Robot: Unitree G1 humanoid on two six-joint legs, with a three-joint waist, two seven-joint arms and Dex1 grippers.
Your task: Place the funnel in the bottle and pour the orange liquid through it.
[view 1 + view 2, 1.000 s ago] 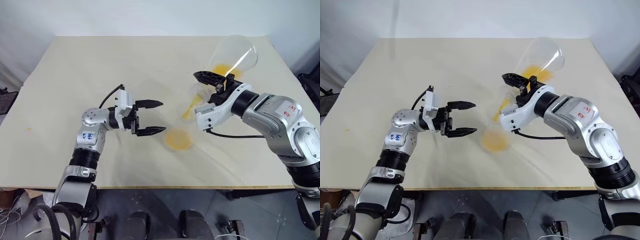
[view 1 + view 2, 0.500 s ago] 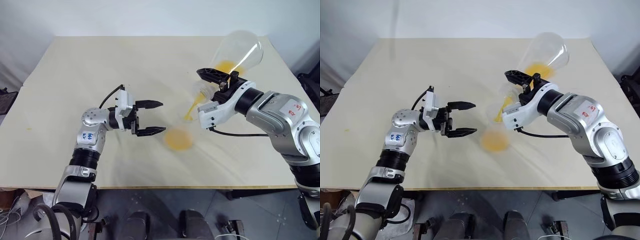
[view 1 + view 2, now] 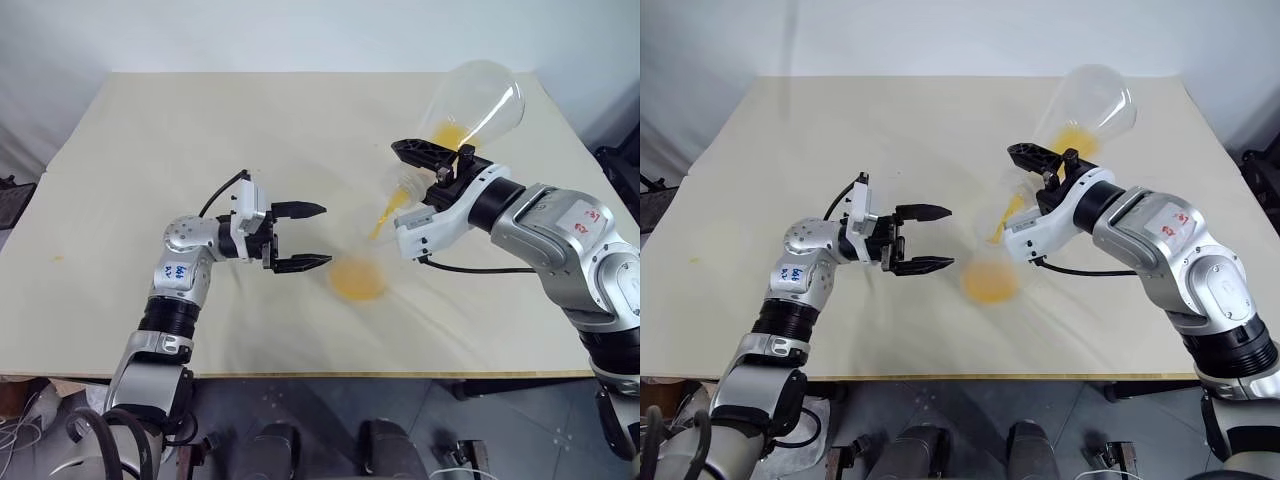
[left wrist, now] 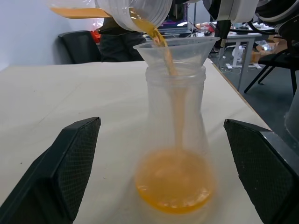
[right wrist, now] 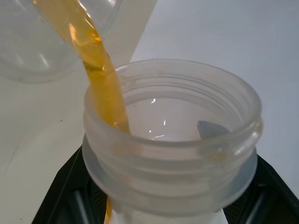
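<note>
I am clenching my right pincer (image 3: 425, 172) around the neck of a conical flask (image 3: 478, 100), tilting it so the orange liquid (image 4: 174, 182) is streaming into the funnel (image 4: 176, 49) seated in the mouth of the bottle (image 4: 174, 140). The bottle is standing on the table (image 3: 180, 140) between my arms, its clear walls hard to make out from above. My left pincer (image 3: 300, 237) is hanging released beside the bottle, its fingers either side of it without touching. The flask's rim is cut off in the left wrist view.
</note>
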